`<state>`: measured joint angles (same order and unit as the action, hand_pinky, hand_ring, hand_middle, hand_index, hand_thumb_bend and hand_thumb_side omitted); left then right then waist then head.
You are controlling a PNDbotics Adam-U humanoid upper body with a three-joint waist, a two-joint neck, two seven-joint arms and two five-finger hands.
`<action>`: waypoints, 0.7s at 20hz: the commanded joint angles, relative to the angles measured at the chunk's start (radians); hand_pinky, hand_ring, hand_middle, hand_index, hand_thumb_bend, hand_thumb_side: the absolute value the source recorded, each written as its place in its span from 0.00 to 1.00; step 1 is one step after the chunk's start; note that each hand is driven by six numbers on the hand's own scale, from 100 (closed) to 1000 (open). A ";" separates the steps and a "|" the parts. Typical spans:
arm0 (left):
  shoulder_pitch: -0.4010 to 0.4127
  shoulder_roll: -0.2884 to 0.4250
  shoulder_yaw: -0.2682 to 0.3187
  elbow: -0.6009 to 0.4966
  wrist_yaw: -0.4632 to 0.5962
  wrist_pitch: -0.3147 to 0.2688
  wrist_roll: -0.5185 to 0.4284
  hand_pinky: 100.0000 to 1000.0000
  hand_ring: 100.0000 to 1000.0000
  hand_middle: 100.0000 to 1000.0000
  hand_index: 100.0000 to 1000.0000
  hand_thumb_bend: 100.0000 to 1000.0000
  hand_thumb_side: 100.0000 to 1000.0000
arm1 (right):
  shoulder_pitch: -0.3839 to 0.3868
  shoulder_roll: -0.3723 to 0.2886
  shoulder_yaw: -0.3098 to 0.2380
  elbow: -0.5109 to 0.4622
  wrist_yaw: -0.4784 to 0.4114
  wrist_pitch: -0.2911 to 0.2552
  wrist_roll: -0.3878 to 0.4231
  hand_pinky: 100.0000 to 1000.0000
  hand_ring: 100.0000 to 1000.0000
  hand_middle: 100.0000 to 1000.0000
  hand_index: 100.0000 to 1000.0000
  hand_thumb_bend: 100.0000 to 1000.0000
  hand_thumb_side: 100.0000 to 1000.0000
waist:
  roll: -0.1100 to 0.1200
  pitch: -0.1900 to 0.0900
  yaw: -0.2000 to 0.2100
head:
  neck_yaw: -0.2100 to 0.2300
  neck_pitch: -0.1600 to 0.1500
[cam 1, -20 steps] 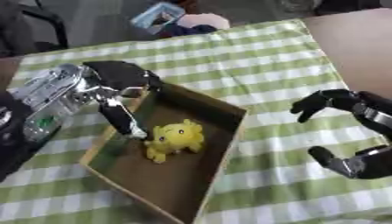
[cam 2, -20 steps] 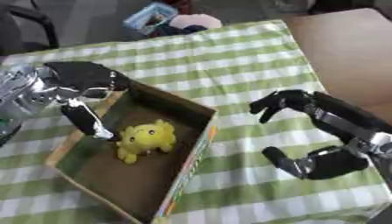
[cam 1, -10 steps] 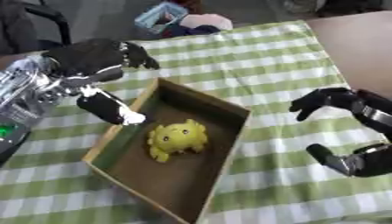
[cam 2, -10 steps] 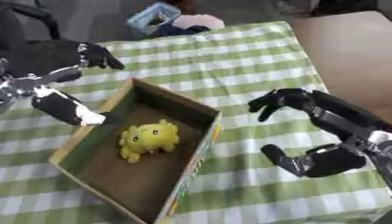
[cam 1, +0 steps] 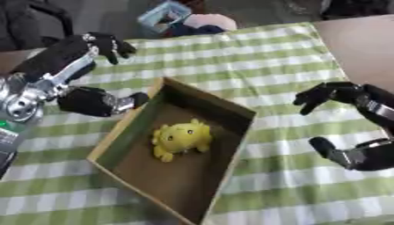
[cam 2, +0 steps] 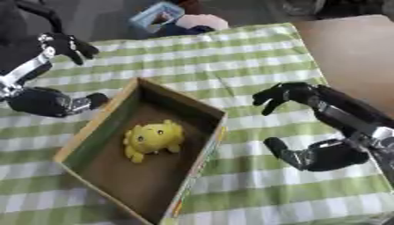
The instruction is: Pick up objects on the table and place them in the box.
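A yellow soft toy (cam 1: 181,139) lies on the floor of the open cardboard box (cam 1: 235,110), which stands on the green-and-white checked cloth. My left hand (cam 1: 86,70) hovers outside the box's left wall, thumb and fingers spread wide and empty. Over the cloth to the right of the box, my right hand (cam 2: 311,125) is raised, also spread wide with nothing in it.
The checked cloth (cam 1: 231,52) covers most of the table, and bare brown tabletop (cam 1: 362,44) shows at the far right. Beyond the far edge lie a light blue container (cam 1: 163,15) and a pale rounded thing (cam 1: 209,22).
My left hand has withdrawn from inside the box, up and to the left, leaving the yellow toy on the box floor. The right hand has hardly moved.
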<state>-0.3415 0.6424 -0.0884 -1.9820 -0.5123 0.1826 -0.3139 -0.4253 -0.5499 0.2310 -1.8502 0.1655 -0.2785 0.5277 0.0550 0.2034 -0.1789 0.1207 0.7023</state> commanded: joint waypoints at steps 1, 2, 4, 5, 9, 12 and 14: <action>0.020 -0.056 0.063 -0.018 0.051 0.002 0.052 0.78 0.62 0.65 0.83 0.42 0.59 | -0.010 -0.017 -0.021 -0.012 0.010 -0.001 -0.014 0.79 0.69 0.76 0.90 0.11 0.22 | -0.009 -0.011 0.009 | 0.000 0.003; 0.032 -0.077 0.074 -0.018 0.065 0.001 0.067 0.78 0.62 0.65 0.83 0.41 0.59 | -0.011 -0.018 -0.023 -0.013 0.012 -0.002 -0.016 0.79 0.69 0.76 0.90 0.11 0.22 | -0.011 -0.011 0.012 | 0.000 0.005; 0.050 -0.114 0.088 -0.018 0.087 0.004 0.098 0.77 0.61 0.65 0.83 0.39 0.59 | -0.012 -0.018 -0.031 -0.014 0.016 -0.002 -0.025 0.80 0.69 0.76 0.90 0.12 0.22 | -0.018 -0.010 0.017 | -0.003 0.011; 0.058 -0.130 0.091 -0.018 0.096 0.007 0.113 0.77 0.61 0.64 0.83 0.39 0.59 | -0.012 -0.019 -0.036 -0.014 0.018 -0.002 -0.030 0.80 0.69 0.76 0.90 0.12 0.21 | -0.023 -0.010 0.020 | -0.004 0.014; 0.084 -0.183 0.090 -0.014 0.122 0.017 0.175 0.77 0.60 0.64 0.83 0.38 0.59 | -0.017 -0.024 -0.049 -0.016 0.028 -0.002 -0.048 0.80 0.69 0.76 0.91 0.12 0.21 | -0.037 -0.012 0.031 | -0.002 0.029; 0.093 -0.211 0.079 0.008 0.142 0.009 0.229 0.77 0.60 0.64 0.83 0.37 0.58 | -0.019 -0.028 -0.055 -0.017 0.036 -0.004 -0.059 0.80 0.70 0.76 0.91 0.12 0.21 | -0.044 -0.013 0.038 | 0.000 0.033; 0.098 -0.224 0.071 0.024 0.158 -0.002 0.266 0.76 0.60 0.63 0.83 0.37 0.58 | -0.024 -0.030 -0.056 -0.017 0.039 -0.005 -0.063 0.80 0.70 0.76 0.91 0.12 0.20 | -0.044 -0.014 0.041 | 0.001 0.036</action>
<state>-0.2377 0.4145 -0.0175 -1.9550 -0.3654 0.1860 -0.0715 -0.4327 -0.5517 0.1901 -1.8503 0.1983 -0.2828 0.4715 0.0115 0.2044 -0.1395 0.1205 0.7303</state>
